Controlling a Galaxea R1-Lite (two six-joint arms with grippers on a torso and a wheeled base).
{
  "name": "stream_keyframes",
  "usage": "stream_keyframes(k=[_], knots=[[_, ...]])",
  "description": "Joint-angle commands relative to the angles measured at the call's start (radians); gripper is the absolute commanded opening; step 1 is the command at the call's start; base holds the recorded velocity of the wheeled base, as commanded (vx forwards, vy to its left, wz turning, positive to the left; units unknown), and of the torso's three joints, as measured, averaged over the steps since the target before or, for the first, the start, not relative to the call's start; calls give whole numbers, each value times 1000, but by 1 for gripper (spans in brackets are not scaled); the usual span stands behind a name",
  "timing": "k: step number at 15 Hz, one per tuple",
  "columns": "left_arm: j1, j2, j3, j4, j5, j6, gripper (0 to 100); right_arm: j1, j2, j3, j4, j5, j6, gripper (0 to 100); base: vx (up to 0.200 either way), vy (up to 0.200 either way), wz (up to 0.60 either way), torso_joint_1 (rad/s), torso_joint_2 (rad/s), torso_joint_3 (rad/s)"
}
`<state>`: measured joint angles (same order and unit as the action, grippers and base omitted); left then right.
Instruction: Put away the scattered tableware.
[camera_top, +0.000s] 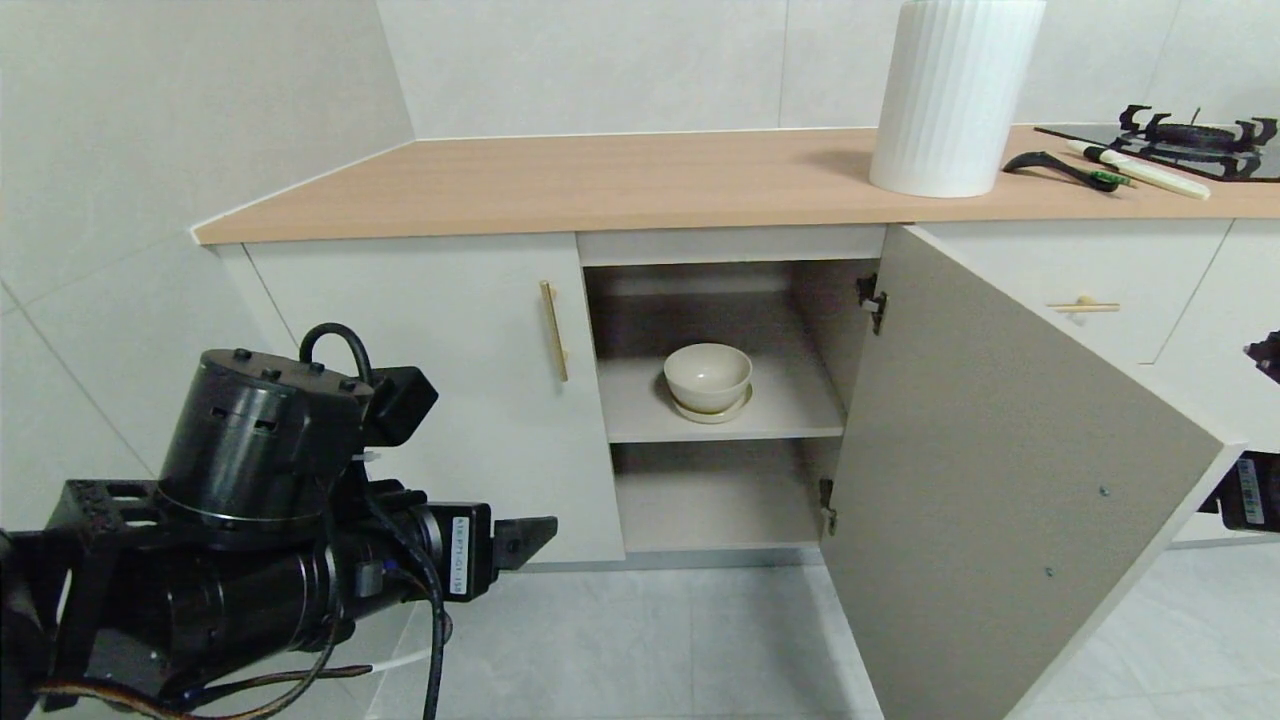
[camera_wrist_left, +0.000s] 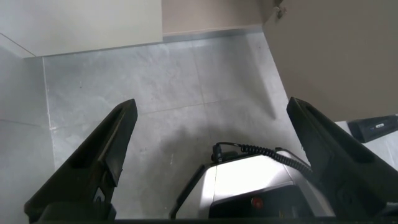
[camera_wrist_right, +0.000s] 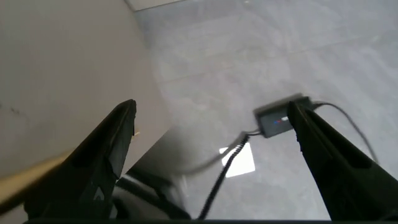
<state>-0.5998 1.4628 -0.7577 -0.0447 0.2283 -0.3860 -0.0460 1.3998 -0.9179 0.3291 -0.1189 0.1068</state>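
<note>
Head view: a smooth, round cream bowl (camera_top: 707, 375) on the cabinet shelf (camera_top: 790, 400). Wrist views: left gripper (camera_wrist_left: 211, 109) and right gripper (camera_wrist_right: 210, 109), jaws spread, over glossy floor tiles (camera_wrist_left: 186, 74).

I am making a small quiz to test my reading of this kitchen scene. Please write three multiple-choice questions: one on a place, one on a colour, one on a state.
1. Where is the cream bowl?
A. on the floor
B. on the upper shelf of the open cabinet
C. on the gas stove

2. What colour is the ribbed container on the countertop?
A. black
B. green
C. white

3. How do the left gripper's jaws stand?
A. shut on a spoon
B. open, nothing between them
C. shut on the bowl

Answers:
1 B: it sits on a small plate on that shelf.
2 C: its whole surface is white.
3 B: the left wrist view shows a wide gap between them.
</note>
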Motion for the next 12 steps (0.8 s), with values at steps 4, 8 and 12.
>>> stream_keyframes(k=[4,8,12], knots=[[0,-2,-2,0,0,-2,100,224,4,31,-4,1,125,100,0,0,0,0,0,0],[0,-4,-2,0,2,-1,100,363,24,99,-94,1,177,100,0,0,0,0,0,0],[0,-5,-2,0,2,-1,100,460,113,174,-318,1,269,100,0,0,0,0,0,0]])
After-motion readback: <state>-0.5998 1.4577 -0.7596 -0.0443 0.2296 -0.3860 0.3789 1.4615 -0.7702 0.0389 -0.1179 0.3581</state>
